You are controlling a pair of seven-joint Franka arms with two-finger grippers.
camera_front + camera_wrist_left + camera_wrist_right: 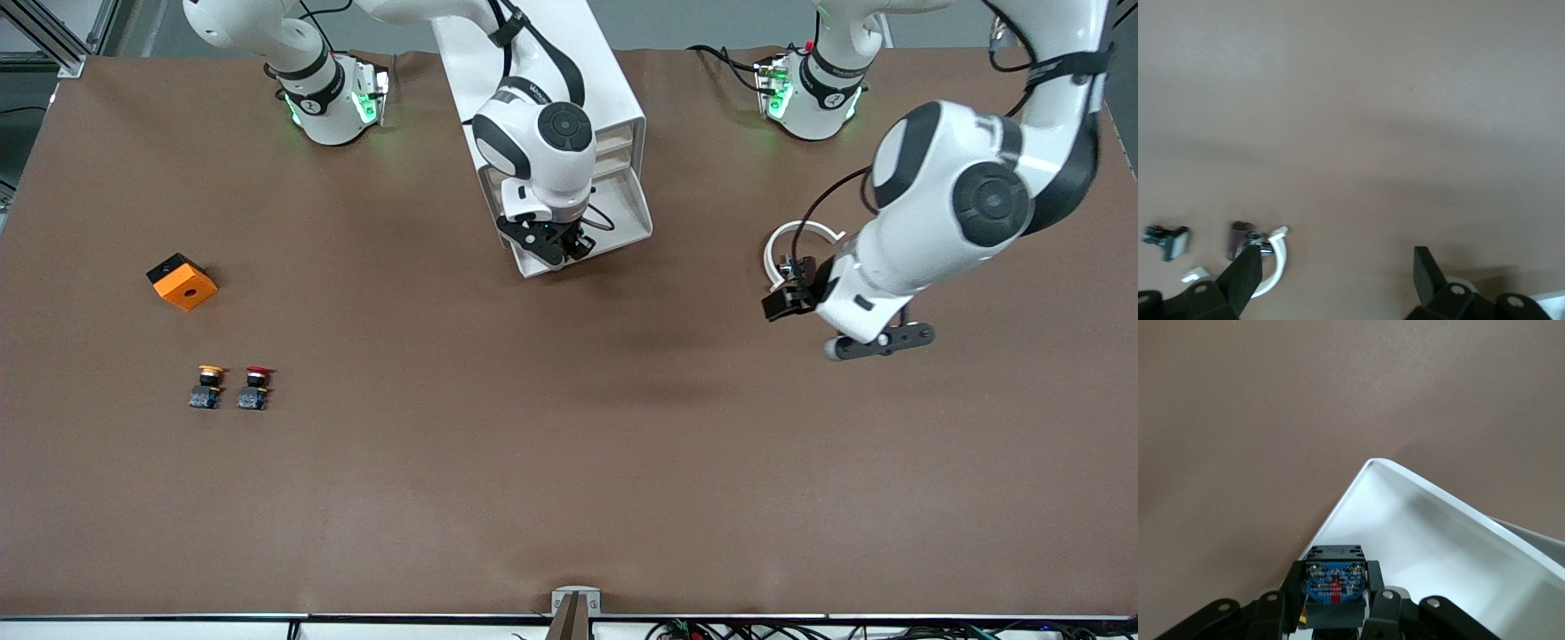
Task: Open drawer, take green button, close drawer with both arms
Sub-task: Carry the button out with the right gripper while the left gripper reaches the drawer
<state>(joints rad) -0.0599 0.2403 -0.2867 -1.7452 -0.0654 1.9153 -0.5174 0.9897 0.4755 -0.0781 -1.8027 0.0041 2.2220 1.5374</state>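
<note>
Table [569, 462]: a big brown top, on which everything is set.
Cabinet [613, 80]: a white box seen between the two arm bases.
Drawer [627, 209]: pulled out of the cabinet toward the front camera; its white inside [1431, 540] is seen in the right wrist view.
Right gripper [558, 242]: held over the pulled-out drawer, with its fingers [1381, 603] closed tight on the button.
Left gripper [805, 293]: held over the table near the left arm's end, with its fingers [1245, 273] spread wide and nothing between them; this arm is moving.
Orange block [182, 281]: set near the right arm's end of the table.
Button [1335, 583]: pinched between the right gripper's fingers, just above the drawer; only its black and blue body is seen.
Yellow-capped button [207, 386] and red-capped button [255, 387]: stood side by side, nearer the front camera than the orange block.
</note>
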